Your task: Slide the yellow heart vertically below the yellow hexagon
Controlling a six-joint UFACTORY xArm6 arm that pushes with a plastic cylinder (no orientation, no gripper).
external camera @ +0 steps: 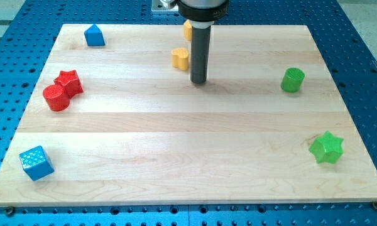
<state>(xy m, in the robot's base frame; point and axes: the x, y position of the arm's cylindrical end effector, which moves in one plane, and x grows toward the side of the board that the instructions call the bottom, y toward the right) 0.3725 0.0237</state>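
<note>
— What lies on the board (176, 144), near to far?

— Pale wood on a blue perforated bench (358, 37). Nearest, a blue cube (36, 163) and green star (327, 148); farther, a red cylinder (55, 98) touching a red star (69, 82), and a green cylinder (293, 80)

— The yellow heart (180, 58)?

— Small, orange-yellow, just left of my tip (198, 81). The yellow hexagon (187, 29) sits behind, half hidden by my upright rod; I carry no claw, so nothing is grasped

heart (180, 58) just left of my tip (198, 81), hexagon (187, 29) above heart
</note>
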